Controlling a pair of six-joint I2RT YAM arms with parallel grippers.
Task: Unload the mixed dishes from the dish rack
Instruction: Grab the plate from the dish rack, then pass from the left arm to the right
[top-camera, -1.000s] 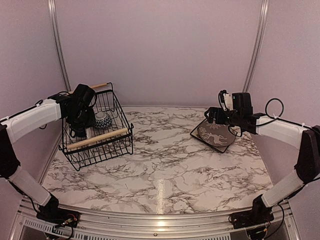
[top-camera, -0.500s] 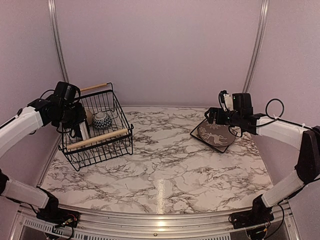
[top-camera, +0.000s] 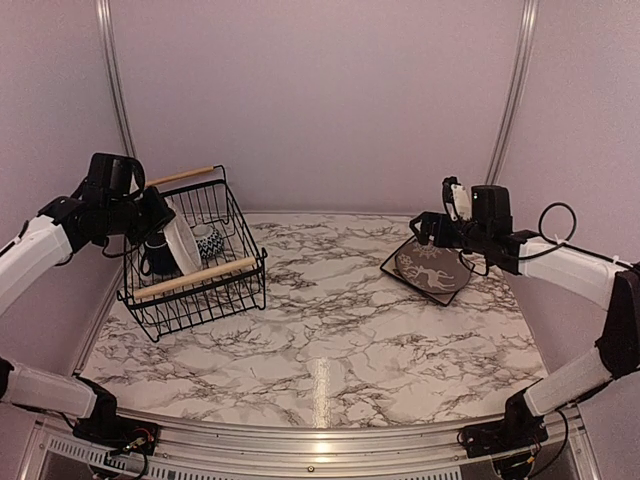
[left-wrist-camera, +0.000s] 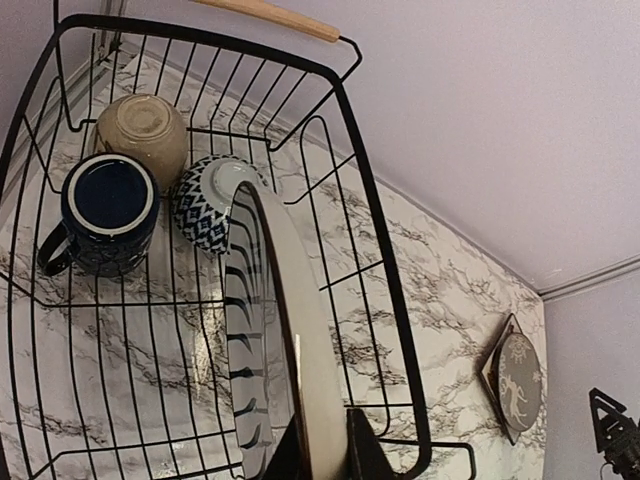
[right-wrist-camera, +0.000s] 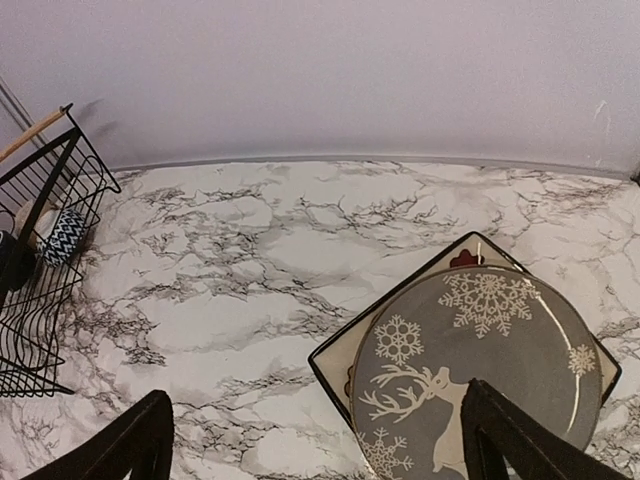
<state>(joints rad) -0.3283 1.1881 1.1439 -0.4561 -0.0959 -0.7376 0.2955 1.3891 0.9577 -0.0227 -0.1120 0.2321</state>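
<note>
Counter (top-camera: 340, 340) in a veined marble pattern carried two groups well apart. At its left stood the dish rack (top-camera: 205, 300), a black wire basket with flaring sides and a wooden handle (top-camera: 195, 277) across its near rim. Inside it the striped plate (left-wrist-camera: 300, 340) stood on edge and tilted, and the left jaws were clamped on its rim; whether its lower edge rested on the wire floor could not be told. At the right lay the dark square plate (right-wrist-camera: 335, 365) with a round grey snowflake plate (right-wrist-camera: 470, 350) on top of it, already out of the rack. The right jaws hung above that pair, wide apart and empty, touching neither. The navy mug (left-wrist-camera: 105, 210) sat in the rack beside the patterned bowl (left-wrist-camera: 200, 205) and the cream bowl (left-wrist-camera: 140, 130), the patterned bowl just beside the striped plate's face. The step in hand looked like lifting the striped plate out, with the mug and both bowls left to unload. The main risk was the narrow pinch on a thin rim. A plate held that way could swivel or slide out of the jaws once its weight hung free. A lift that was not straight up could catch its edge on the handle or the wire rim and drag the whole rack along. A sideways swing could knock the patterned bowl into the mug.
</note>
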